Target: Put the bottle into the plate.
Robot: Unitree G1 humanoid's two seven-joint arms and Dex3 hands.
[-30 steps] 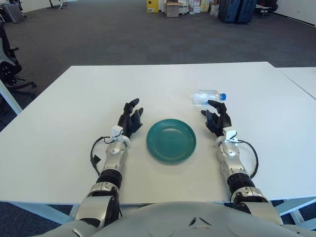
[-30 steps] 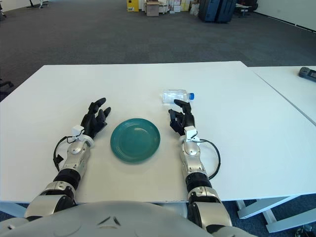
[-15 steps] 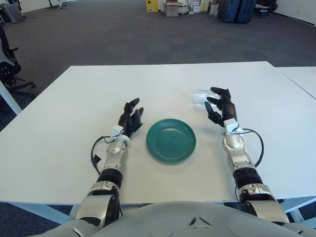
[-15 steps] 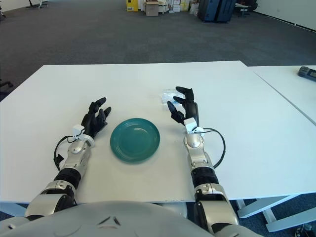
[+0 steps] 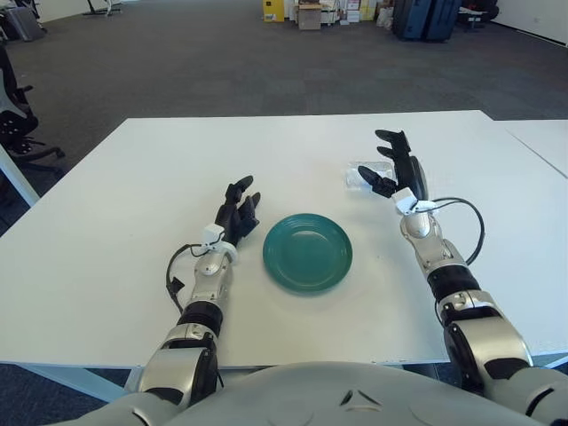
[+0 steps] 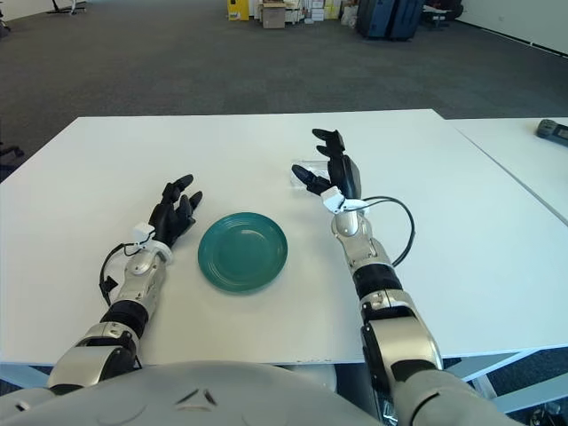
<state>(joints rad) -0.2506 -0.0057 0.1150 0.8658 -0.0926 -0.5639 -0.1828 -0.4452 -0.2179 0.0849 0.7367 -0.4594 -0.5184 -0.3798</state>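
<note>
A clear plastic bottle (image 5: 366, 174) lies on its side on the white table (image 5: 133, 231), beyond and to the right of a teal plate (image 5: 307, 252). My right hand (image 5: 396, 168) is raised over the bottle with its fingers spread, partly hiding it, and holds nothing. The bottle also shows in the right eye view (image 6: 304, 169), behind the right hand (image 6: 332, 166). My left hand (image 5: 234, 209) is held open above the table, just left of the plate.
A second white table (image 6: 532, 151) stands to the right with a dark device (image 6: 552, 130) on it. Boxes and dark cases (image 5: 426, 18) stand far back on the carpet. A chair (image 5: 18, 115) stands at the far left.
My right hand has risen higher above the table, to over the bottle. The left hand, plate and bottle have not moved.
</note>
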